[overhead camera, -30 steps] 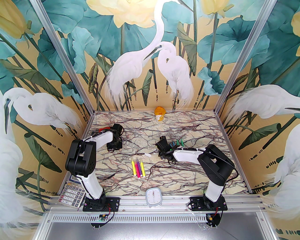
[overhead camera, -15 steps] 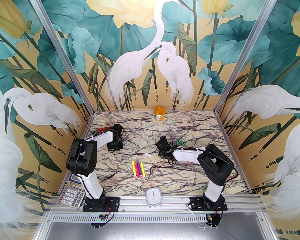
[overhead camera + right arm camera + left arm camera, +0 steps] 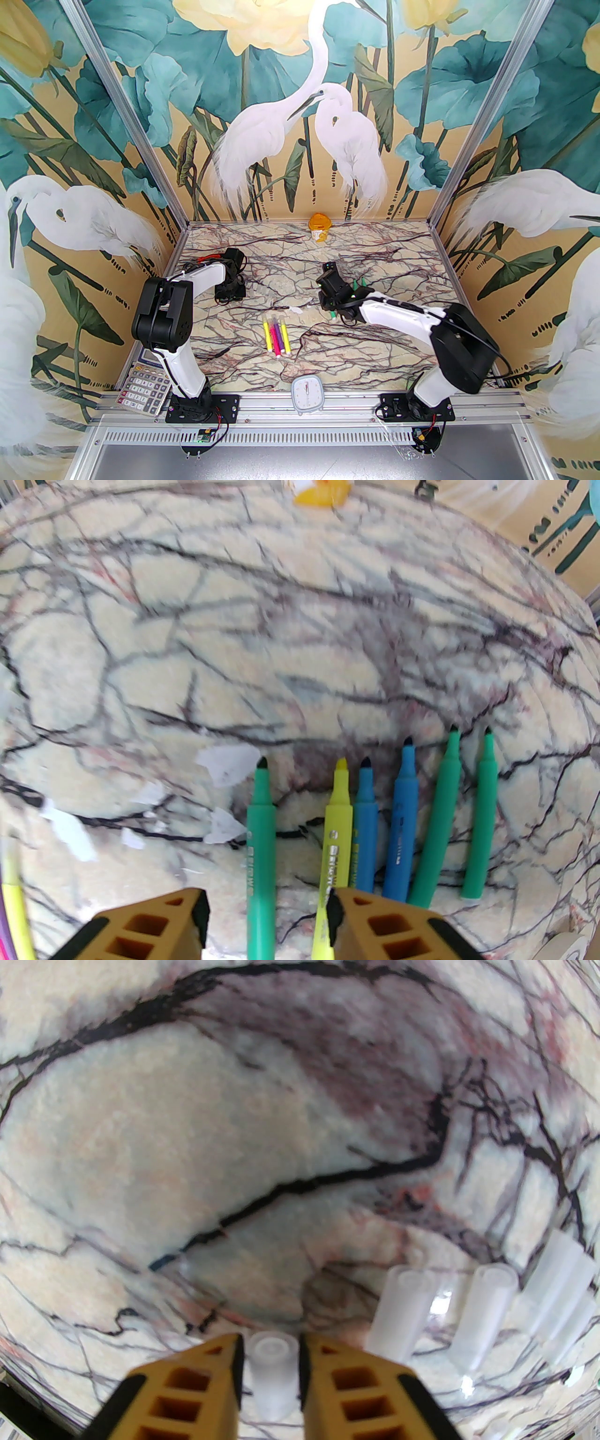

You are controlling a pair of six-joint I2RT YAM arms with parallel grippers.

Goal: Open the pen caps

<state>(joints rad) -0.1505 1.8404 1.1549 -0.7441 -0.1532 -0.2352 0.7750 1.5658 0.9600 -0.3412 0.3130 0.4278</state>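
My left gripper (image 3: 271, 1342) hangs low over the marble table (image 3: 140, 1147), open a little. A clear pen cap (image 3: 272, 1377) lies between its yellow fingers (image 3: 211, 1382). Several more clear pen caps (image 3: 403, 1311) lie to the right. In the top view this gripper (image 3: 229, 293) is at the left rear. My right gripper (image 3: 267, 916) is open above an uncapped green pen (image 3: 260, 836) that rests on the table. A yellow pen (image 3: 335, 836), two blue pens (image 3: 403, 817) and two green pens (image 3: 480, 817), all with bare tips, lie beside it. Several capped pens (image 3: 276, 335) lie mid-table.
An orange-lidded jar (image 3: 320, 226) stands at the back edge. A calculator (image 3: 143, 386) lies at the front left and a white clock (image 3: 307, 393) at the front middle. White paper scraps (image 3: 227, 763) lie left of the uncapped pens.
The right gripper has opened and drawn up and back, leaving a green pen on the table, and its elbow swung to the right. The left jaws have parted slightly around the cap.
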